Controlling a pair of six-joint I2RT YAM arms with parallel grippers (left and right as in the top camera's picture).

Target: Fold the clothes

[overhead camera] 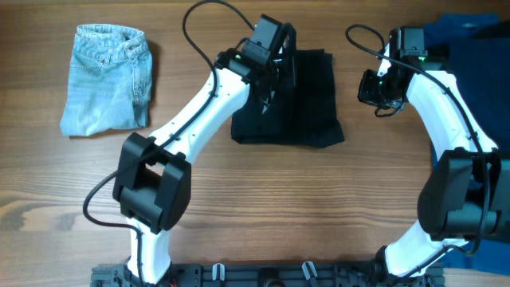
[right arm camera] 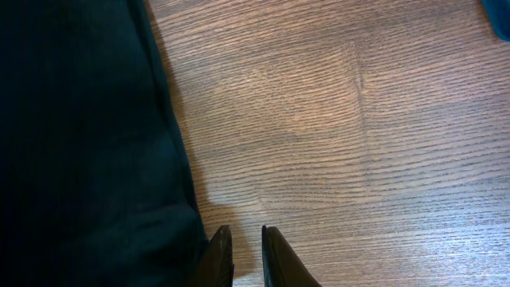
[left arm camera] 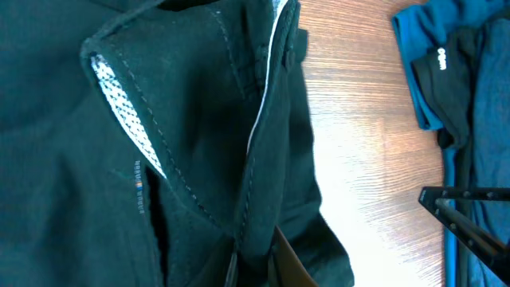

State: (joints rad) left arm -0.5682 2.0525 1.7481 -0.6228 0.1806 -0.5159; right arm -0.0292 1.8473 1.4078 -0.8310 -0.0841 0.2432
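Observation:
The black shorts (overhead camera: 307, 108) lie folded at the table's far middle. In the left wrist view they (left arm camera: 199, 151) show a seam, a whitish dotted lining and a waistband edge. My left gripper (overhead camera: 269, 84) sits over their left part and is shut on a fold of the black fabric (left arm camera: 255, 259). My right gripper (overhead camera: 374, 89) hovers just right of the shorts. Its fingers (right arm camera: 243, 243) are nearly together with a narrow gap, holding nothing, over bare wood beside the shorts' edge (right arm camera: 80, 143).
Folded light-blue denim (overhead camera: 107, 80) lies at the far left. A heap of dark blue clothes (overhead camera: 470, 36) lies at the far right edge, and also shows in the left wrist view (left arm camera: 458, 88). Wooden table (overhead camera: 263, 199) lies between them.

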